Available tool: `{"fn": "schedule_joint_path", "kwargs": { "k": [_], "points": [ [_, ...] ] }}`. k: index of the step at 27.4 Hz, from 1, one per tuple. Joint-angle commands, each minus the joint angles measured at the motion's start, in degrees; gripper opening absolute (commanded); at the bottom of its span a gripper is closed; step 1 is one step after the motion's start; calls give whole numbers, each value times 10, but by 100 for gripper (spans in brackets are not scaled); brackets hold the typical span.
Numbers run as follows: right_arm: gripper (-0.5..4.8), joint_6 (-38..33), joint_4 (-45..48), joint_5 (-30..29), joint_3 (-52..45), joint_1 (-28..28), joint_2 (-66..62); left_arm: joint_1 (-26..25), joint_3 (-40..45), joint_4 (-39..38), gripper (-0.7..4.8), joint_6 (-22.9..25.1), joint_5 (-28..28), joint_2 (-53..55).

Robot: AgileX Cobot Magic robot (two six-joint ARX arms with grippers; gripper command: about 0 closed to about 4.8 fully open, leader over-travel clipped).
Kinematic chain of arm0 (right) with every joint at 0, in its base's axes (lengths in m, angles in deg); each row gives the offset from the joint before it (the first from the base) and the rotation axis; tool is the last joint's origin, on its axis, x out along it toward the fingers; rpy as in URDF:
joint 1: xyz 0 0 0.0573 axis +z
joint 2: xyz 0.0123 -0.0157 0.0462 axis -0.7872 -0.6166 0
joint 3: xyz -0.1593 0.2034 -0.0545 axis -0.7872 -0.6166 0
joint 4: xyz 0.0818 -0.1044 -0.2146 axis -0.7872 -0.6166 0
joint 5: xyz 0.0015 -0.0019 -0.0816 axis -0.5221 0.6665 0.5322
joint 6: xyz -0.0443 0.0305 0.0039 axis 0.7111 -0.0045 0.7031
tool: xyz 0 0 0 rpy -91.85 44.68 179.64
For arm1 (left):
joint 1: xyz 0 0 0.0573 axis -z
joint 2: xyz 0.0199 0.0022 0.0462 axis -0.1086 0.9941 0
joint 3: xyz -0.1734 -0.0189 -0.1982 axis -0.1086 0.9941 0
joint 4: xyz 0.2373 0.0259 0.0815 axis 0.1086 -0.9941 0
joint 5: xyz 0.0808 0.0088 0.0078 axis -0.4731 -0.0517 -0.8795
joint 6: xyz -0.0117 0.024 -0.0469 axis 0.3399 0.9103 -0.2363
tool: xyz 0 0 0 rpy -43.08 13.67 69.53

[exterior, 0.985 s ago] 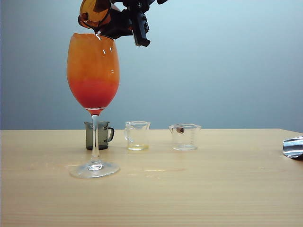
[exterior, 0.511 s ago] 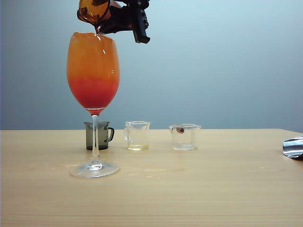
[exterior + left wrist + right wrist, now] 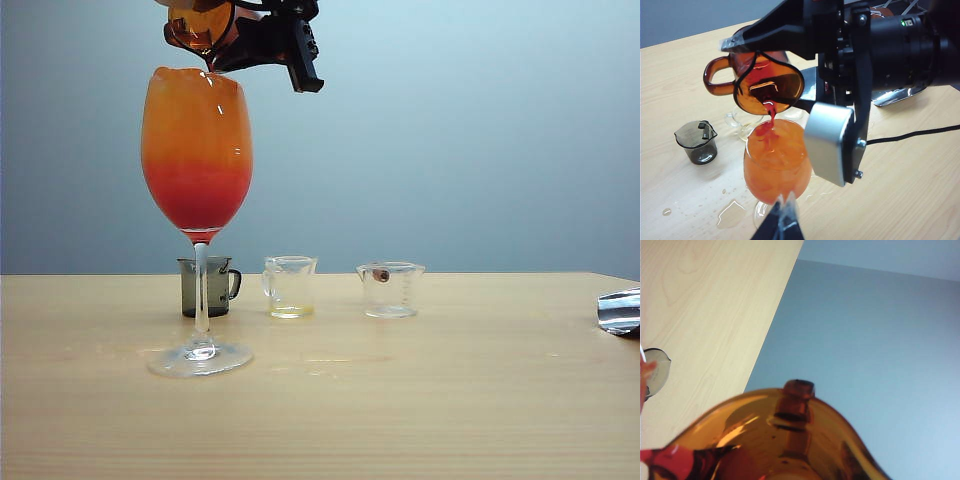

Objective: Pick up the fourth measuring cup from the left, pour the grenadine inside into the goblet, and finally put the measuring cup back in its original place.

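My right gripper (image 3: 232,35) is shut on the amber-brown fourth measuring cup (image 3: 198,24), which it holds tipped steeply just above the goblet's rim. The left wrist view shows the cup (image 3: 767,85) with its lip down and a thin stream of dark red grenadine (image 3: 771,112) falling into the goblet (image 3: 776,160). The goblet (image 3: 197,150) stands at the left of the table, nearly full, orange above a red layer (image 3: 197,200). Seen from the right wrist, the cup (image 3: 785,440) fills the foreground. My left gripper (image 3: 782,215) hovers near the goblet, fingertips together and empty.
A smoky grey cup (image 3: 210,287) stands behind the goblet's stem, with two clear cups (image 3: 290,287) (image 3: 390,290) in a row to its right. Puddles of spilled liquid (image 3: 732,215) lie by the goblet's foot. A shiny silver object (image 3: 620,310) sits at the table's right edge.
The right wrist has rolled a little further, so the cup is tipped more steeply over the goblet. The red layer in the goblet stands slightly higher.
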Motion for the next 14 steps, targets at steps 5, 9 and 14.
{"fn": "schedule_joint_path", "kwargs": {
  "k": [5, 9, 14],
  "points": [
    [44, 33, 14, 1, 2, 1, 4, 0, -2, 6, -5, 2, 1, -1],
    [44, 45, 15, 1, 2, 1, 4, 0, -2, 6, -5, 2, 1, -1],
    [44, 46, 17, 1, 2, 5, 4, 0, -2, 5, -5, 2, 1, -1]
  ]
}}
